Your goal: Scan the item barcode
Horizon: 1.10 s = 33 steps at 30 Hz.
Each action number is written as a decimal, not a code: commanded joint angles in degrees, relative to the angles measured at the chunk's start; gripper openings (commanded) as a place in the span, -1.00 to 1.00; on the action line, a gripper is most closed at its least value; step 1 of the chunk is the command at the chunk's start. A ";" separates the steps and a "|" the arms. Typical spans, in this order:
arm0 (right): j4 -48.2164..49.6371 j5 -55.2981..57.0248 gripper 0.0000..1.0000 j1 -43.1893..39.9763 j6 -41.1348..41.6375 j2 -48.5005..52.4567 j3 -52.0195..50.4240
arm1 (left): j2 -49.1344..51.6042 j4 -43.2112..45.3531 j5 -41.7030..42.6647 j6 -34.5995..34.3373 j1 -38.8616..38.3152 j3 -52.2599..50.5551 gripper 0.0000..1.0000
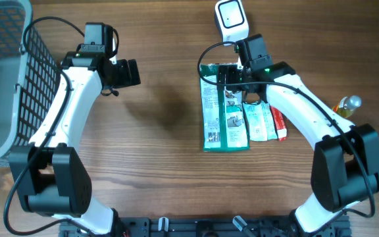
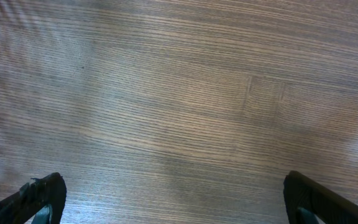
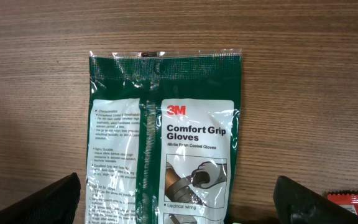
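L gripper & R gripper both wide open, nothing held.
R over green 3M glove pack, flat on table beside smaller packets; scanner near pack's far end. L over bare wood, well apart.

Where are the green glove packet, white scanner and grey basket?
Green plastic glove packet (image 3: 191,149), right wrist view, white label.
White handheld scanner (image 1: 231,20), overhead view, its head.
Grey wire basket (image 1: 39,69), overhead view, mesh wall.
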 commanded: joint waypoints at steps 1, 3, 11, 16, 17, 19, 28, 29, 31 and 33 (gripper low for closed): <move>0.20 0.98 1.00 0.02 0.04 0.13 0.20 | 0.55 0.13 -0.33 0.72 0.37 -0.04 1.00; 0.09 0.96 0.99 0.04 0.04 -0.44 1.57 | 0.55 0.13 -0.33 0.72 0.37 -0.04 1.00; 0.11 0.96 0.99 0.02 0.09 -17.07 9.66 | 0.55 0.13 -0.33 0.72 0.37 -0.04 1.00; -0.92 0.98 0.99 0.02 0.09 -31.52 9.66 | 0.55 0.13 -0.33 0.72 0.37 -0.04 1.00; -1.22 0.98 1.00 0.02 0.07 -34.75 9.66 | 0.55 0.13 -0.33 0.72 0.37 -0.04 1.00; -1.25 0.98 0.99 0.02 0.07 -40.17 9.66 | 0.55 0.13 -0.33 0.72 0.37 -0.04 1.00; -11.98 1.11 0.99 0.02 -0.09 -61.77 9.64 | 0.55 0.13 -0.33 0.72 0.37 -0.04 1.00; -13.77 3.08 0.99 0.02 -0.50 -63.41 9.62 | 0.55 0.13 -0.33 0.72 0.37 -0.04 1.00; -18.73 8.83 0.99 0.00 -0.31 -68.37 9.46 | 0.55 0.13 -0.33 0.72 0.37 -0.04 1.00; -20.06 9.11 0.99 -1.27 -2.05 -72.76 7.23 | 0.55 0.13 -0.33 0.72 0.37 -0.04 1.00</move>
